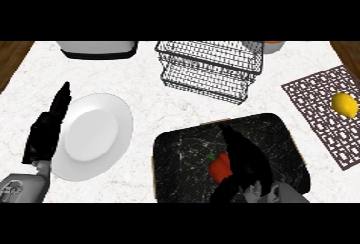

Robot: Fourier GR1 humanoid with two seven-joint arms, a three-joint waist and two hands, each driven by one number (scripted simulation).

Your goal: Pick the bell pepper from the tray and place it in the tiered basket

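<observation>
1. Right hand (243,159) comes in from lower right edge, over the black tray (183,164); fingers stretched toward the tray's far side, thumb curving down at the near side; the hand lies over the right part of the bell pepper (220,166) and appears still open, though contact itself is hidden.
2. Bell pepper red, green stem at its upper left; sits on the tray near the middle, toward the near edge; not lifted that I can tell.
3. Tray dark with white marbling, wooden rim showing at its edges; sits on the white counter (141,71) at centre right, near edge.
4. Tiered basket (209,66) black wire, at the far centre of the counter; well apart from the tray; nothing visible inside.
5. Left hand (48,131) at the left edge, fingers straight and together, pointing away; resting just beside the white plate (95,136), whether touching its left rim cannot tell.
6. Lemon (345,105) yellow, on a brown lattice mat (316,100) at far right.
7. Grey-white appliance (97,47) at far left top edge; an orange-rimmed object partly hidden behind the basket, unclear what.
</observation>
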